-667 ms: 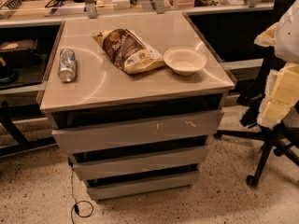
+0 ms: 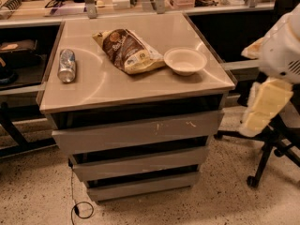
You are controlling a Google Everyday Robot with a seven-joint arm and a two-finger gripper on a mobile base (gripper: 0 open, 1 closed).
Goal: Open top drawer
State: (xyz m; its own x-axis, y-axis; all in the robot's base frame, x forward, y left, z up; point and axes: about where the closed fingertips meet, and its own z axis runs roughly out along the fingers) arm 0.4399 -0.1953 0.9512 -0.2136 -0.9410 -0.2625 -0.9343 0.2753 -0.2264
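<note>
Pale, blocky end effector [image 2: 265, 108] hangs right of scratched grey top drawer [image 2: 136, 132].

The top drawer [image 2: 136, 132] looks matt and scratched, the tabletop [image 2: 140, 84] glossy, the gripper [image 2: 257, 120] at right plastic.

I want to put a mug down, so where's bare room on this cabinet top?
The widest bare patch is the front strip of the cabinet top, between the can, chip bag, bowl and the front edge. The back right corner behind the bowl is also free. The middle row is crowded. The gripper hangs off the right side, right of the top drawer.
</note>
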